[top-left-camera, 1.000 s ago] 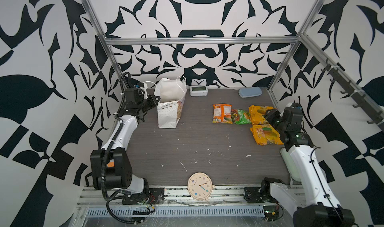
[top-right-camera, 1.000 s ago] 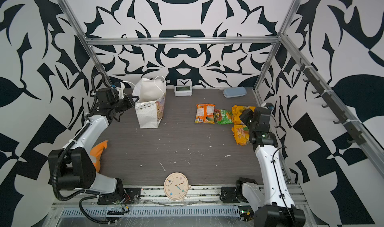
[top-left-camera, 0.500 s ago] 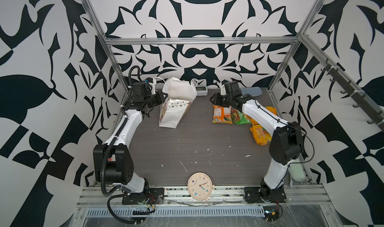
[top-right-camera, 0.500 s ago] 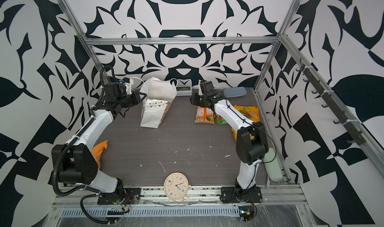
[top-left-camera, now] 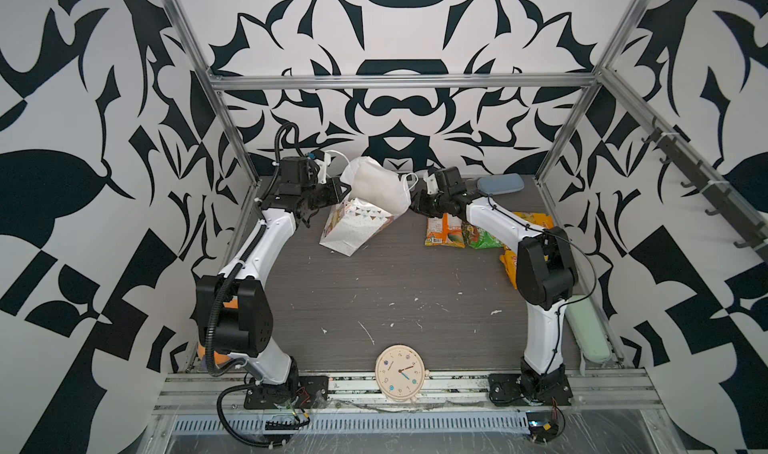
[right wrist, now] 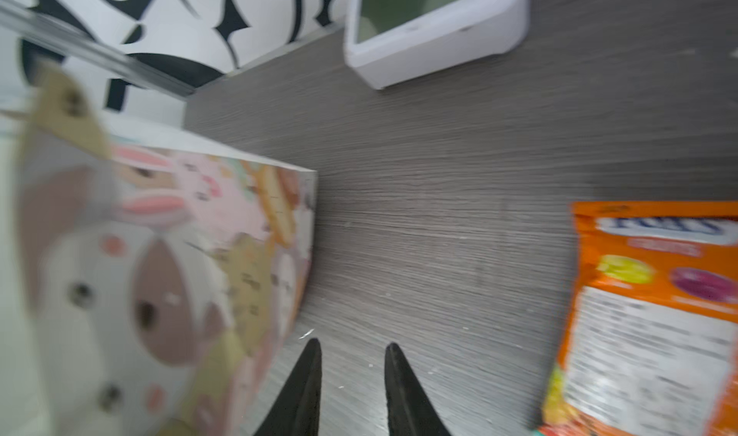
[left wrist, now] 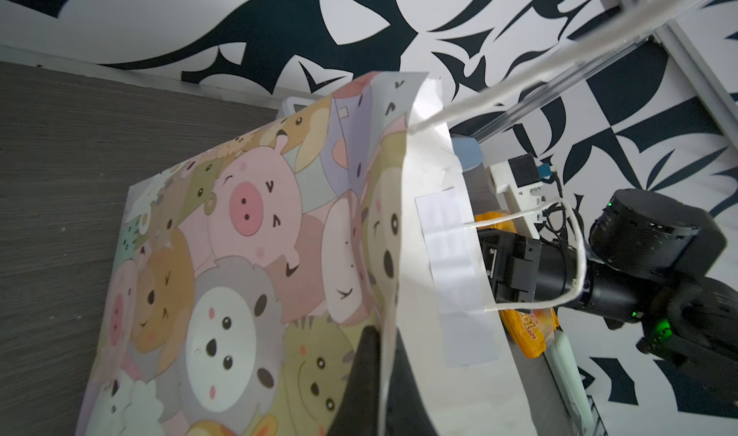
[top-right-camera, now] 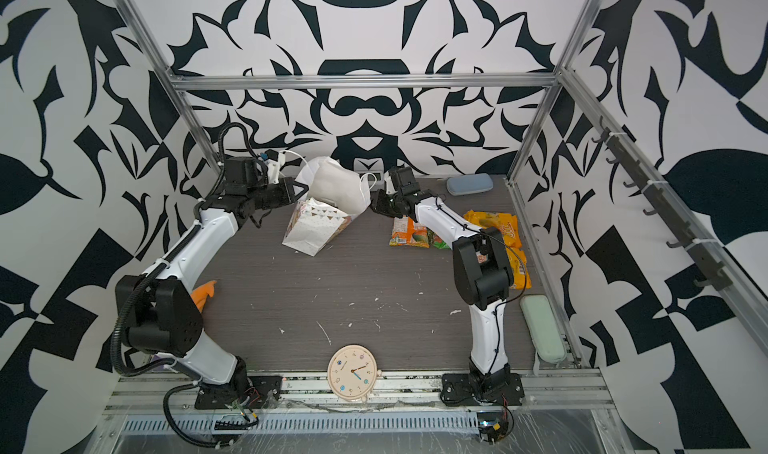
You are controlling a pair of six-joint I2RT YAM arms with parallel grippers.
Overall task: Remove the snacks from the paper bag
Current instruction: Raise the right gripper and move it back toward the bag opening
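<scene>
I see the paper bag [top-left-camera: 357, 227] at the back left of the table [top-left-camera: 395, 298]. It is white, with pastel animal faces on the wide side [left wrist: 239, 254] and small triangles on the narrow side [top-right-camera: 316, 227]. It is tilted, and in both top views its open, crumpled mouth leans toward the right. What is inside I cannot tell.

To the right of the bag, apart from it, four snacks lie flat on the table. There is an orange packet [top-left-camera: 442, 231] with a blurred label [right wrist: 655, 314], and a green packet [top-left-camera: 482, 237] just beside it. Further right are two yellow-orange packets [top-right-camera: 492, 223] [top-right-camera: 519, 264], partly hidden.
</scene>
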